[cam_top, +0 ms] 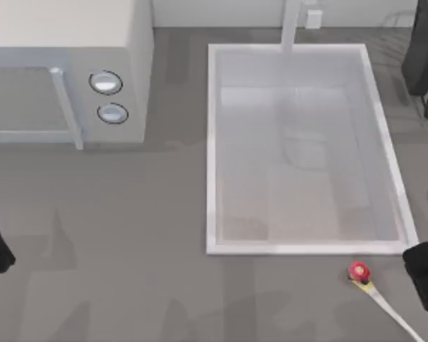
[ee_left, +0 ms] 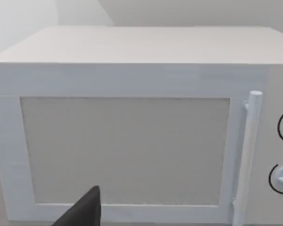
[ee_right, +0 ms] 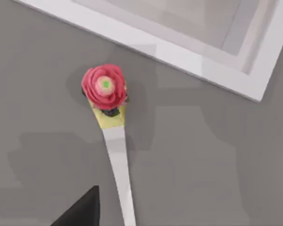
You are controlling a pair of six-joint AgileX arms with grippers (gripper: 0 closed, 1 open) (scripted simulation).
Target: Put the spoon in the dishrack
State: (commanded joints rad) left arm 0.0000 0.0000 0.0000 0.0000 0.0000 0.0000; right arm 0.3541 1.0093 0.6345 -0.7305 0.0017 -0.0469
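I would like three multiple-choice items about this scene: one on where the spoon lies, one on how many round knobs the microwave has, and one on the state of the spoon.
1. Where is the spoon?
A. inside the sink
B. on the table in front of the sink's near right corner
C. on top of the microwave

2. How many round knobs does the microwave have?
A. one
B. two
C. four

3. What is the spoon's state?
A. lying flat, not held
B. lifted by the right gripper
C. standing in the dishrack

Answers:
1 B, it lies outside the sink rim.
2 B, two knobs sit beside the door.
3 A, the right gripper is beside it, not holding it.
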